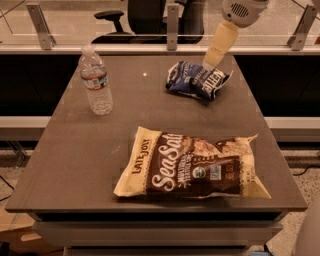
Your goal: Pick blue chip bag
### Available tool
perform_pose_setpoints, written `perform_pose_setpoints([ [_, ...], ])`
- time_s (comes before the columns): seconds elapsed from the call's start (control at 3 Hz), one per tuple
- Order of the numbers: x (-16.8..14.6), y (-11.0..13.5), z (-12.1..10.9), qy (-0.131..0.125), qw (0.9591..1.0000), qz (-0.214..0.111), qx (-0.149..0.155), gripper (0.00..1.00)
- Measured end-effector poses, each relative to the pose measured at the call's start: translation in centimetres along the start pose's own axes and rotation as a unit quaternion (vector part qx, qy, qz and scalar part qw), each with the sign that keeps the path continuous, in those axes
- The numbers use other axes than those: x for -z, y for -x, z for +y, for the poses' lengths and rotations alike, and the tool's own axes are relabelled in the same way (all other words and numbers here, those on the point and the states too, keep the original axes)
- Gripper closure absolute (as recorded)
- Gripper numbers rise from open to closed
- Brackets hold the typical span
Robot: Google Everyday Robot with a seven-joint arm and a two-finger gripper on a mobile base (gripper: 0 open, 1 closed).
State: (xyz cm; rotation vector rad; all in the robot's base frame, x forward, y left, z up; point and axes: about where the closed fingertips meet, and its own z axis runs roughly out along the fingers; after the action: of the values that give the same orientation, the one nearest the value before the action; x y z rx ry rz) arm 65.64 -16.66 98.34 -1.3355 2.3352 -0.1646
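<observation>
The blue chip bag [194, 80] is a small, wrinkled navy foil bag with white lettering, lying at the back right of the dark table [75, 165]. My gripper [208, 65] hangs at the end of a cream forearm that comes down from the top right. It sits at the far upper edge of the blue bag, but well above it, not touching it. The tip of the gripper shows in front of the bag.
A large cream-and-brown "Sea Salt" chip bag [192, 166] lies flat at the front of the table. A clear water bottle [96, 82] stands upright at the back left. A rail with metal posts [172, 22] and an office chair [145, 15] are behind the table.
</observation>
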Motion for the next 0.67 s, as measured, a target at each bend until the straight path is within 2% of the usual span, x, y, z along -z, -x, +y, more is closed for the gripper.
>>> perform_pose_setpoints([
  [0.33,-1.1,0.9,-0.5,-0.017,0.9996,-0.022,-0.007,0.00],
  [0.67,-3.7,2.1,-0.4,-0.020,0.9998,-0.004,-0.001,0.00],
])
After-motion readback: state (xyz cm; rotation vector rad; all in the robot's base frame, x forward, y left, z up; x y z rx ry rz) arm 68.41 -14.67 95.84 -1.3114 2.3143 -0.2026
